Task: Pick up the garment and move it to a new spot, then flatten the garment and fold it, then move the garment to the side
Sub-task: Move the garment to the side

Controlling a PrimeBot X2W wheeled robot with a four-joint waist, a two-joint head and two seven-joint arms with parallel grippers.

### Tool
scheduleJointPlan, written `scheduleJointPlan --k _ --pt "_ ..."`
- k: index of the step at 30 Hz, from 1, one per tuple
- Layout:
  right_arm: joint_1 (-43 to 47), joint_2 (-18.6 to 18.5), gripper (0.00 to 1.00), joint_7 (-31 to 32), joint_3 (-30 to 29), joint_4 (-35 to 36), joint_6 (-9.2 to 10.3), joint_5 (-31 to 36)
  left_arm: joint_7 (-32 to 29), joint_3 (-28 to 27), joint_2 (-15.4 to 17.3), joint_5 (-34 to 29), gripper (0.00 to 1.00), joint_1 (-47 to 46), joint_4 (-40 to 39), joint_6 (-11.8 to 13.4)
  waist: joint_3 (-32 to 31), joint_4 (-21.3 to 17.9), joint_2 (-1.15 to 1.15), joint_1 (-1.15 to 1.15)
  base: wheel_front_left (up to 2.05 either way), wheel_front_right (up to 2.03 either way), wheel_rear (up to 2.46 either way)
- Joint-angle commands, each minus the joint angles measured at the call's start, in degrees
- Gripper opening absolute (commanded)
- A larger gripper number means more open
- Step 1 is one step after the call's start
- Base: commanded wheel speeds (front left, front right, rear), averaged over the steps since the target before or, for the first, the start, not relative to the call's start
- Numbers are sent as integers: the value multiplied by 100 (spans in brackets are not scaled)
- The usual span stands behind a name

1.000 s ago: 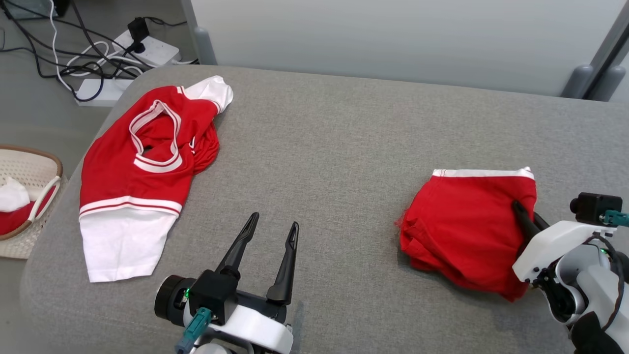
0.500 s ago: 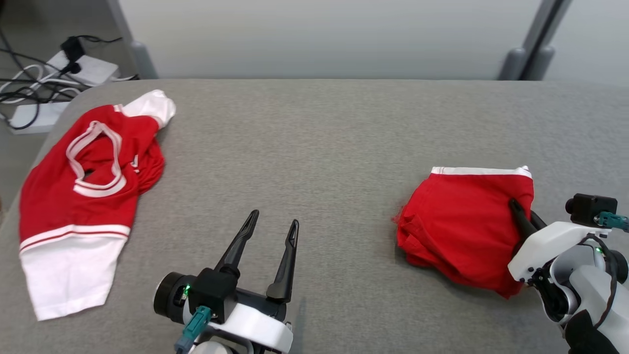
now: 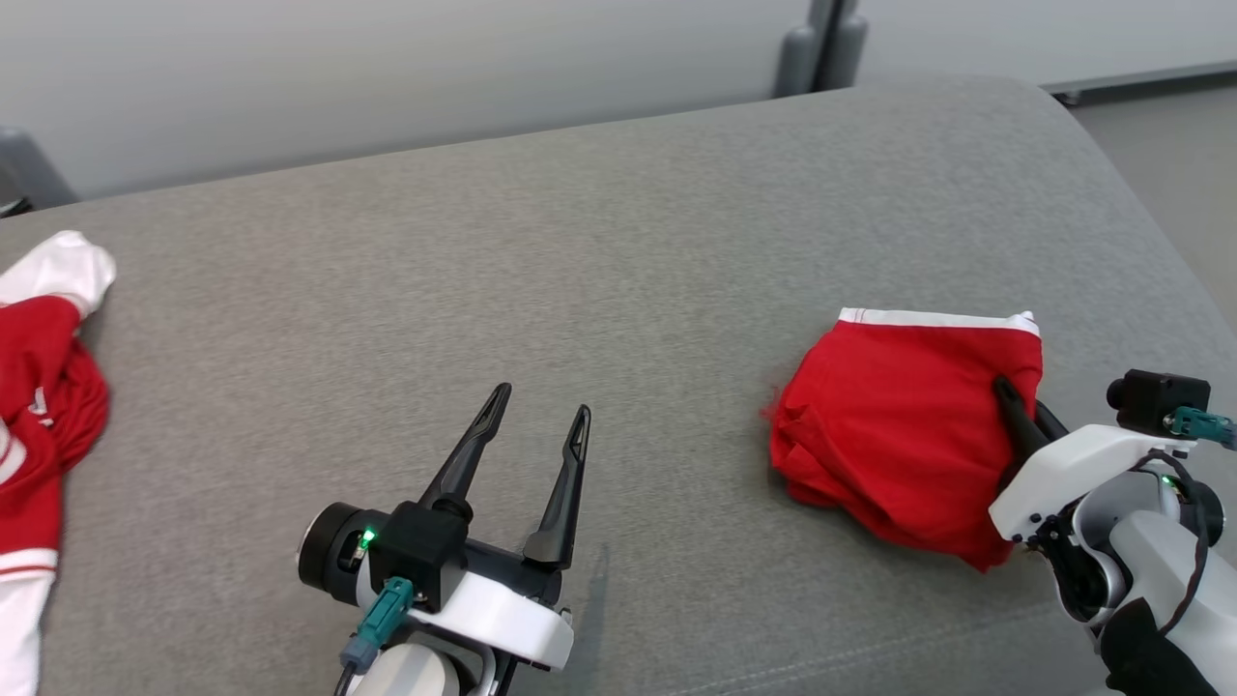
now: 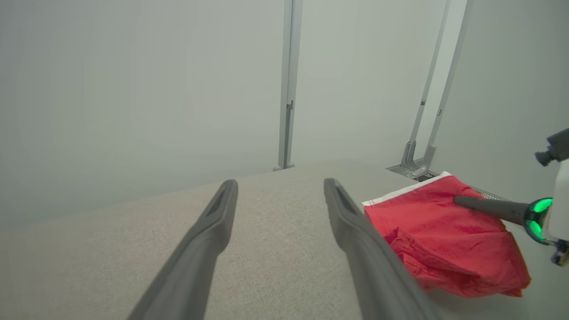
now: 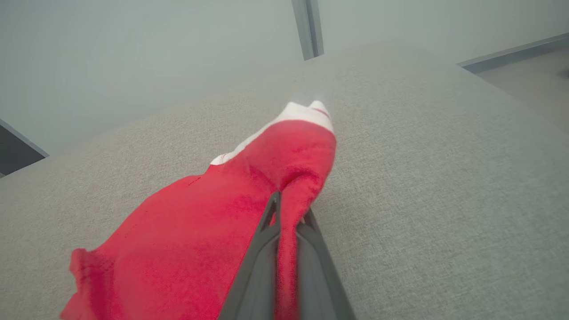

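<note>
The folded red garment (image 3: 899,435) with a white band along its far edge is being carried over the right part of the grey table (image 3: 599,271). My right gripper (image 3: 1010,401) is shut on the garment's right edge; in the right wrist view red cloth (image 5: 249,209) is pinched between its fingers (image 5: 260,249). The left wrist view has the garment (image 4: 444,244) at the right. My left gripper (image 3: 536,430) stands open over bare table near the front middle, nothing between its fingers (image 4: 213,231).
Another red and white garment (image 3: 39,435) lies spread at the table's far left edge. The table's rounded right corner (image 3: 1073,126) and the floor beyond it are at the upper right. A pale wall with a grey post (image 3: 821,43) runs behind the table.
The camera has turned to the right, so the whole picture has slid left. Both grippers keep their places in the view, the right one still holding the garment.
</note>
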State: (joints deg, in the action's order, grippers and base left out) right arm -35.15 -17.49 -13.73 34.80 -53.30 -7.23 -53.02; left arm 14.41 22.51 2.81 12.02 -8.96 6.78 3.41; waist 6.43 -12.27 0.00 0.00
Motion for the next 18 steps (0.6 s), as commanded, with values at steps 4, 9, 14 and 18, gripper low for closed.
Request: scheduleJointPlan --k 4,9,14,18 --pt "-100 -1 0 -124 -8 152 -25 -3 59 -186 7 -191 100 -329 -59 -64 168 -512 0 0 0 0 0" --pt "-50 -15 0 -126 -152 185 -25 66 59 -179 7 -227 100 -392 -43 -104 260 -748 0 0 0 0 0" --pt "-53 -72 0 -126 -335 249 -25 132 59 -133 7 -234 100 -403 -61 -121 339 -776 0 0 0 0 0" --pt "-172 6 0 -126 -820 512 -25 -212 59 -99 7 -251 100 -432 -68 -143 446 -678 0 0 0 0 0"
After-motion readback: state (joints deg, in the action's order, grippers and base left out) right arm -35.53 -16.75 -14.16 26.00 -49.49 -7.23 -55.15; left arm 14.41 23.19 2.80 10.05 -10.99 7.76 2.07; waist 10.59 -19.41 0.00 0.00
